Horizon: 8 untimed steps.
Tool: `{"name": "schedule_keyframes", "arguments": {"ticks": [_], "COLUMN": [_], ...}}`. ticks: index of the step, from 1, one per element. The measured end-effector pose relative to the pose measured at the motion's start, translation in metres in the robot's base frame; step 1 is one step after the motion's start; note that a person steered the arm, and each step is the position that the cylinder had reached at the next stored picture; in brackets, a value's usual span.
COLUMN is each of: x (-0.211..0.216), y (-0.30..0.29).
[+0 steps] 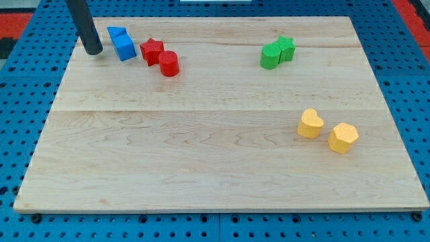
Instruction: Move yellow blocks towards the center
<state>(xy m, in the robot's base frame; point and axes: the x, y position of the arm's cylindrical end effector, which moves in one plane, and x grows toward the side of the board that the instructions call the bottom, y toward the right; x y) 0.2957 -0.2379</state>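
Two yellow blocks lie at the view's lower right: a yellow heart-shaped block [310, 124] and, just right of it, a yellow hexagon-like block [342, 138]. They sit close together without clearly touching. My tip [93, 50] rests on the wooden board [201, 148] at the view's top left, far from both yellow blocks. It stands just left of two blue blocks.
Next to my tip are a small blue block [115, 32] and a blue cube [124, 46]. Right of them sit a red star [152, 50] and a red cylinder [168, 64]. A green cylinder [270, 56] and a green star [285, 47] are at the top right.
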Motion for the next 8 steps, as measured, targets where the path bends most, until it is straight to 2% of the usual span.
{"name": "schedule_keyframes", "arguments": {"ticks": [1,2,4,6,7,8], "x": [-0.001,-0.012,-0.023,-0.001,0.0,0.043], "y": [0.012,0.051,0.038,-0.039,-0.042,-0.014]}}
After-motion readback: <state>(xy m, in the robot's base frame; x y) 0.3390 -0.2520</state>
